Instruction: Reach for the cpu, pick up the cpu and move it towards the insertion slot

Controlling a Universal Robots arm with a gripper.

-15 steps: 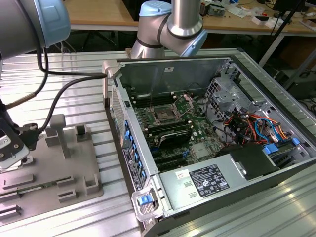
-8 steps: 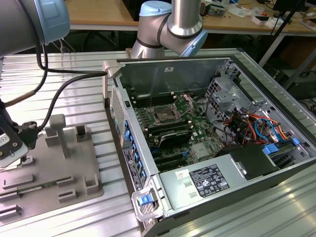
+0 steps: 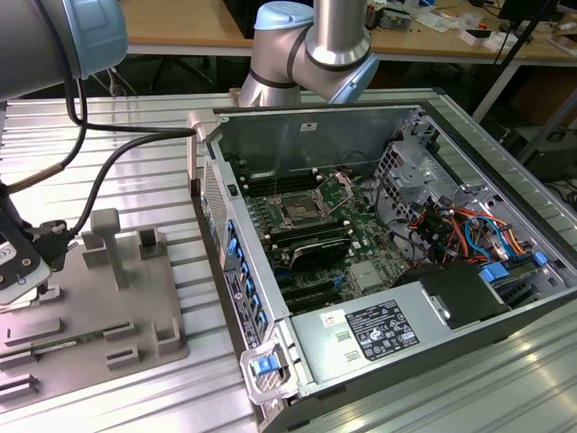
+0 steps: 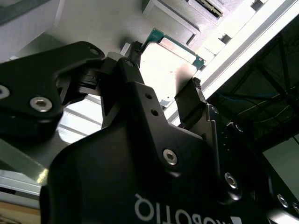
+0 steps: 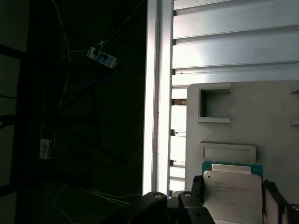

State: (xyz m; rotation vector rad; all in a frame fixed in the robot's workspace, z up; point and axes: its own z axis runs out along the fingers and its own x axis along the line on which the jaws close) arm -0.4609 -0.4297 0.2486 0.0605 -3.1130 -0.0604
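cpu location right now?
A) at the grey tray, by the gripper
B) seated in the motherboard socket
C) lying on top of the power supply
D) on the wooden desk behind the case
A: in the first wrist view the cpu shows against the grey tray, the second wrist view has the gripper right at it, and in the exterior view the insertion slot sits apart inside the open case.

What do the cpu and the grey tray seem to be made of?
The cpu: a pale silvery top, apparently metal with a soft matte sheen, on a green base edge, probably circuit-board laminate. The grey tray: likely moulded plastic, dull uniform grey with raised-rimmed recesses.
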